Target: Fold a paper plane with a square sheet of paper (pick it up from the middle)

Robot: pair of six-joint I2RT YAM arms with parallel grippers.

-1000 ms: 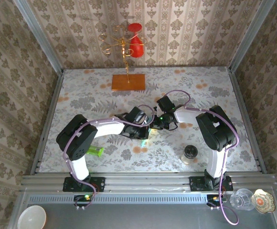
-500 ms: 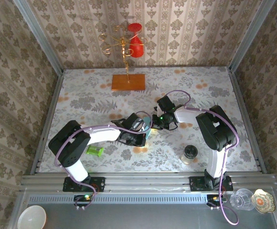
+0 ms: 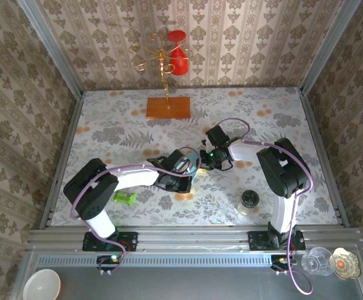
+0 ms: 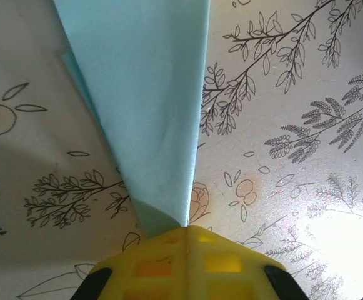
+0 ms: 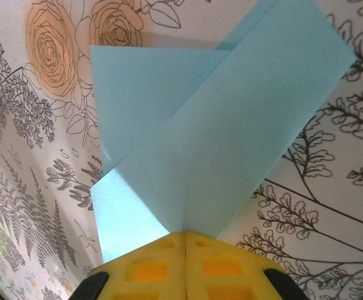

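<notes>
Both the left gripper (image 4: 186, 232) and the right gripper (image 5: 184, 240), at its 2 o'clock, are pinched closed on the sheet of paper (image 5: 231, 144) near the middle of the counter (image 3: 262, 125). We judge the folding partway done: overlapping flaps show, but no pointed nose yet.

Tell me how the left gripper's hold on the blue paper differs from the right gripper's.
The left gripper pinches a narrow, tapering tip of the paper; the right gripper clamps a broader part where folded layers overlap. From the left gripper the paper widens away as one wedge; from the right gripper, flaps spread to both sides. Shared: both grippers are shut on the same paper, yellow fingers pressed together.
</notes>
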